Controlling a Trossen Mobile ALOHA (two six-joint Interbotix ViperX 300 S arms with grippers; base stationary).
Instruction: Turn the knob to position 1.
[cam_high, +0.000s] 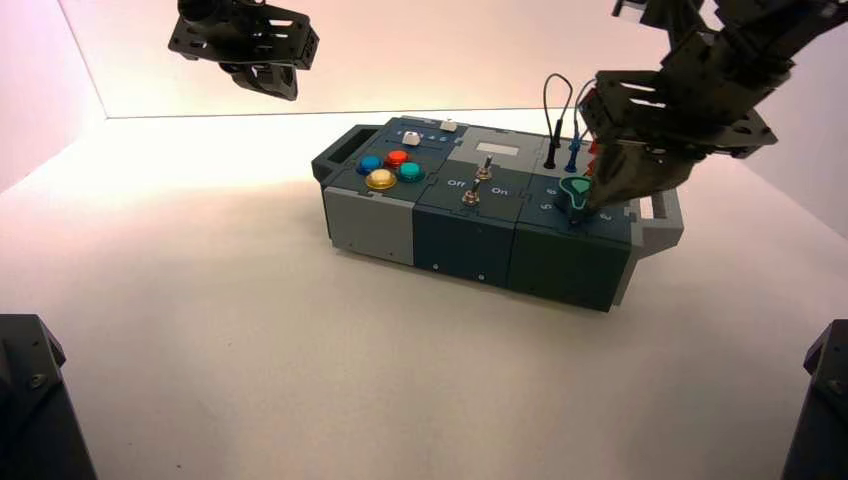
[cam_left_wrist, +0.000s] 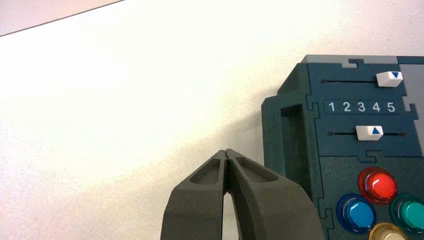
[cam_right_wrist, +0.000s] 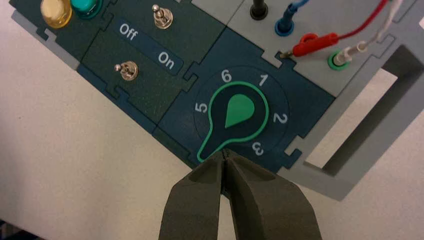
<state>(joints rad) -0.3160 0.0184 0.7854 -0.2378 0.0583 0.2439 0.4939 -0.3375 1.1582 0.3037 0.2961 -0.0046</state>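
Knob (cam_right_wrist: 239, 110): seated on the box's right-hand section, pointed between 3 and 5.
Right gripper (cam_right_wrist: 223, 151): closed, empty, at the pointer's narrow end.
Technique: tip to be pushed sideways, low, along the dial's arc.
Digit 1 (cam_right_wrist: 263, 80): shown by right wrist view, unreadable from high view.
Left gripper (cam_high: 280, 92): closed, parked left of the box.

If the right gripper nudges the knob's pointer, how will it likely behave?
The knob looks rigid, so it probably won't flex. Its round body sits inside a ring of numerals, suggesting it turns rather than slides. The long pointer tip should give the right gripper decent leverage.
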